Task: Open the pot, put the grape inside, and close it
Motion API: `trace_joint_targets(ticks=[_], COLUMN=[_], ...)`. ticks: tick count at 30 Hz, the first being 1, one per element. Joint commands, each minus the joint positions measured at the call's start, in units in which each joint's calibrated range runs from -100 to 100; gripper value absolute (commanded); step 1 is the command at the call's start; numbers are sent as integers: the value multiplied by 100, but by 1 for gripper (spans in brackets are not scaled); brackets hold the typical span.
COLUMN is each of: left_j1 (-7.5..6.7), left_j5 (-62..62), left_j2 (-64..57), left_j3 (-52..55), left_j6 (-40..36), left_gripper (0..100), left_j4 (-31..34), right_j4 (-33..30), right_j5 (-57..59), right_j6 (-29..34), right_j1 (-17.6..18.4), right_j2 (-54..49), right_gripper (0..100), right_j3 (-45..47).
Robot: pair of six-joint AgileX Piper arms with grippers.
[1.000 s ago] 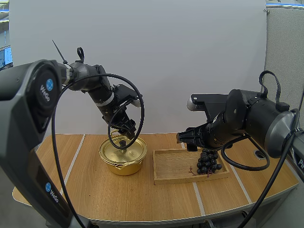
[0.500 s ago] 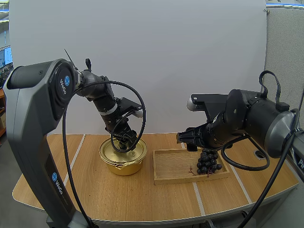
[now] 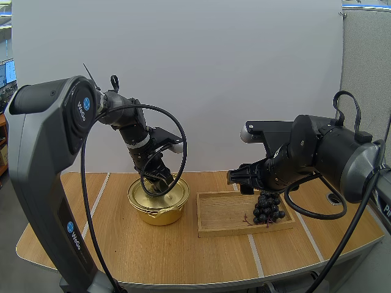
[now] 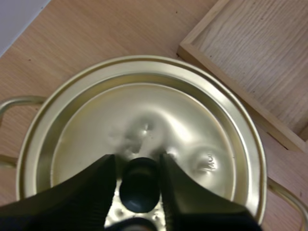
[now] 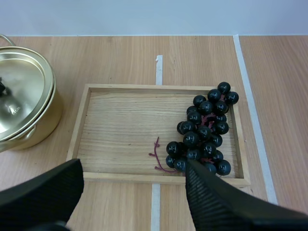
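While left jaws pinch lid knob (image 4: 139,185) atop pot (image 3: 157,212), right jaws gape wide over grapes (image 5: 204,130) in tray (image 5: 120,127).

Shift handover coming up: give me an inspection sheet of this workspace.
Surface: wooden table with white lines.
Job's things: gold pot with its lid on; grapes at one end of the wooden tray.
Clutter: nothing seen.
Hands: left hand shut on the lid's knob; right hand open, above the tray beside the grapes.
Cables: nothing seen on the table.
Surroundings: white backdrop behind the table.
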Motion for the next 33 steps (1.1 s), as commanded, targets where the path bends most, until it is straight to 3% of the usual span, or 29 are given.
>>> trace_joint_targets(ticks=[1,9,18,25,33], left_j1=[-18,-18,-18,-18,-18], left_j5=[46,321,766,672,215], left_j2=[-16,-228,-1560,-2693,-3143], left_j3=[-52,-78,-741,-1996,-3660], left_j6=[-15,-15,-165,-491,-1090], left_gripper=[0,0,0,0,0], left_j4=[20,20,9,20,204], right_j4=[24,24,24,24,24], right_j5=[-95,-95,-113,-188,-307], right_j6=[-19,-19,-19,-19,-19], right_j1=[0,0,0,0,0], right_j2=[-35,-35,-35,-35,-35], right_gripper=[100,100,100,100,100], right_j3=[-41,-41,-41,-41,-41])
